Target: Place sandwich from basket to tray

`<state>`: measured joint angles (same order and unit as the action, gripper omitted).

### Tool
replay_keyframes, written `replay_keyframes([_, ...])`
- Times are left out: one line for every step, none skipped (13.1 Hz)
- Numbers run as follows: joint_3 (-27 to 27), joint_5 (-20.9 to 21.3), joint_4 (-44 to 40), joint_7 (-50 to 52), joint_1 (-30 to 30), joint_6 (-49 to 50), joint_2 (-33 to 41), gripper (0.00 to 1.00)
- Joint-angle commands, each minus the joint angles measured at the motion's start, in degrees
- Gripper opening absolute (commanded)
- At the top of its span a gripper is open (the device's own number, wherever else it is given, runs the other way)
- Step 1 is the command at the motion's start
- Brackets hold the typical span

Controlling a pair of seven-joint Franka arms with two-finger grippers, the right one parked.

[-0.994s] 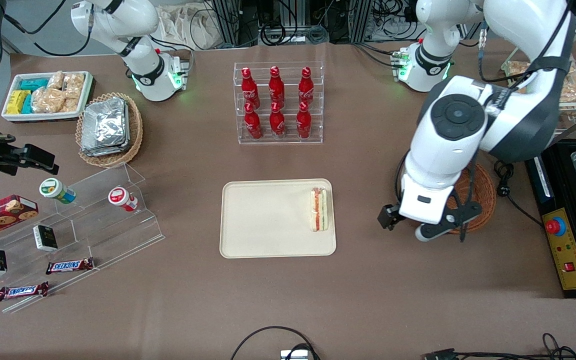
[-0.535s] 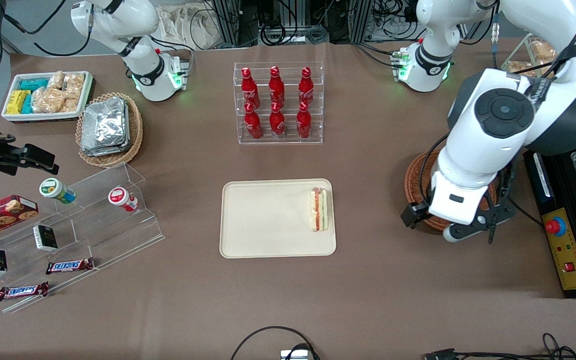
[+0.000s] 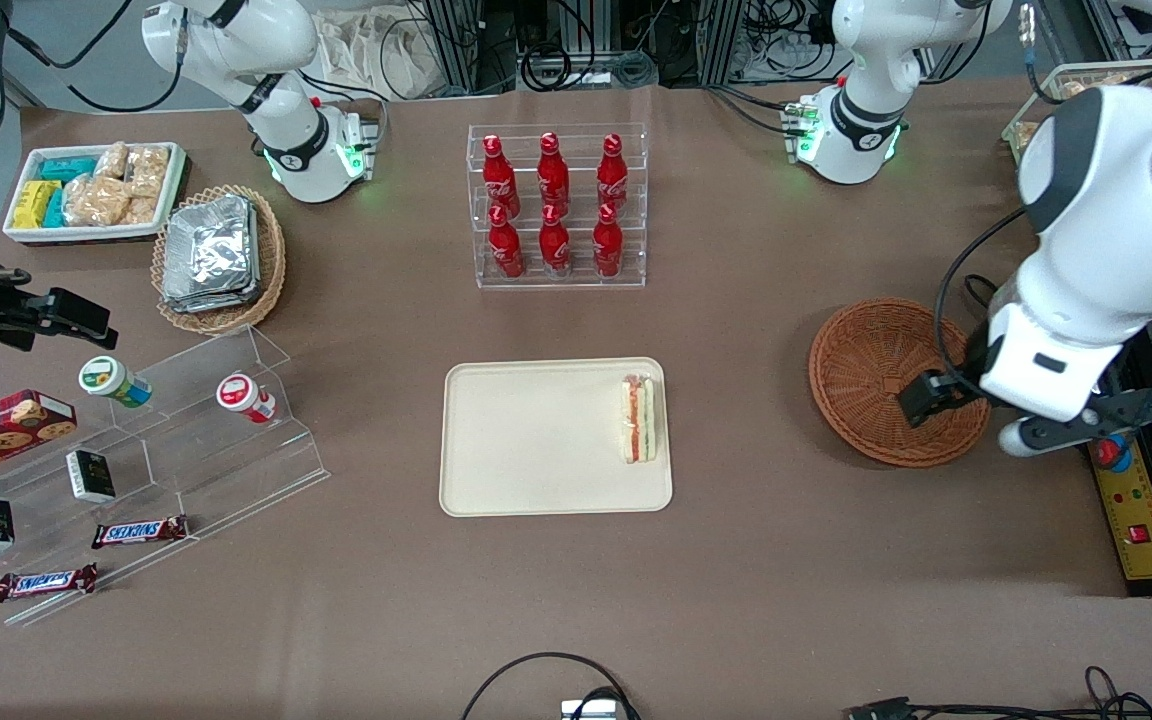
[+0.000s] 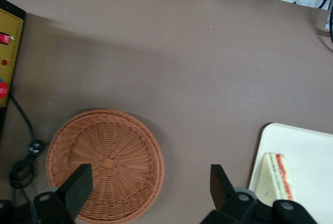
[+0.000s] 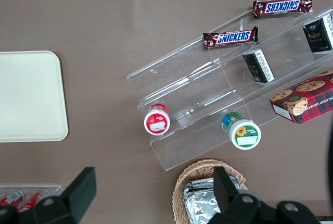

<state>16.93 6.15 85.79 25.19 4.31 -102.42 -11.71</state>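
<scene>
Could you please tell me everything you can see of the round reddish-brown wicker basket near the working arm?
The round, shallow, reddish-brown woven wicker basket sits flat on the brown table, toward the working arm's end, apart from the cream-beige rectangular tray that holds the wrapped triangular sandwich. Its weave radiates from a small square centre to a thicker braided rim. It is empty. A black cable lies beside it. The left arm's gripper hangs open above its edge, touching nothing.
</scene>
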Motion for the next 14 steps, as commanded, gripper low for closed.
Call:
replay_keyframes([-8.1, -4.46, 2.97, -9.42, -3.41, 3.27, 5.81, 1.0])
replay_keyframes([-12.05, -6.48, 3.41, -12.33, -5.34, 4.32, 7.39, 1.0])
replay_keyframes([-13.83, -7.37, 3.41, -13.92, -5.71, 5.99, 8.71, 1.0])
replay_keyframes([-14.03, -7.38, 3.24, -15.16, -5.63, 7.92, 9.42, 1.0])
replay_keyframes([-14.12, -7.29, 3.24, -16.21, -5.54, 9.16, 10.21, 1.0])
replay_keyframes([-14.2, -6.94, 3.24, -16.49, -5.45, 9.95, 10.83, 1.0])
replay_keyframes([-14.2, -6.59, 3.15, -16.57, -5.45, 10.66, 11.27, 1.0])
replay_keyframes([-14.12, -6.41, 3.06, -16.75, -5.45, 11.36, 11.97, 1.0])
replay_keyframes([-14.12, -6.32, 3.06, -16.75, -5.45, 11.89, 12.59, 1.0])
replay_keyframes([-14.12, -6.32, 2.98, -16.75, -5.54, 12.59, 13.29, 1.0])
replay_keyframes([-14.03, -6.32, 2.8, -16.66, -5.45, 13.64, 13.56, 1.0])
replay_keyframes([-13.85, -6.41, 2.36, -16.58, -5.45, 14.26, 13.47, 1.0])
replay_keyframes([-13.77, -6.5, 2.1, -16.58, -5.45, 14.79, 13.21, 1.0])
replay_keyframes([-13.76, -6.41, 1.57, -16.4, -5.8, 15.23, 12.77, 1.0])
